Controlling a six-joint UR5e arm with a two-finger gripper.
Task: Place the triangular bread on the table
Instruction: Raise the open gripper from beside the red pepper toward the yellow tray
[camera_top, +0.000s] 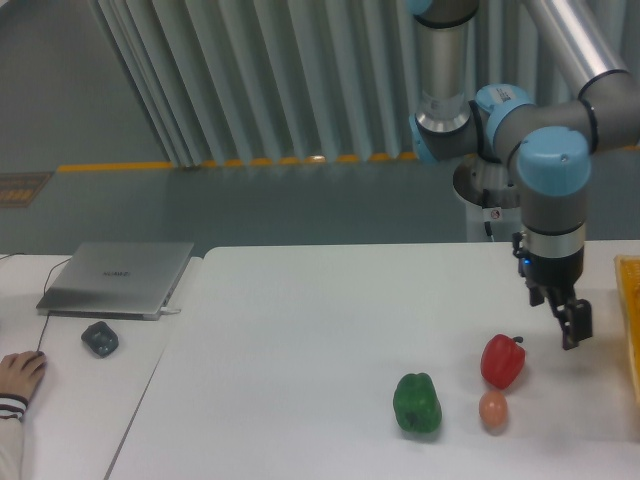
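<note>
At right of frame, the gripper (572, 328), grip state unclear, is moving away from the red pepper (502, 361), bread unseen.

The big white smooth table (300, 330) lay flat and level, and its top was shiny. Its far left corner was round and sat just beside the grey laptop (120, 277).

Far back, grey pleated curtain (300, 80) hanging to a grey floor (230, 215) with a yellow line (240, 162) along its foot. At near left, white desk (70, 400) bearing a grey laptop (118, 278) and a dark mouse (100, 338)
</note>
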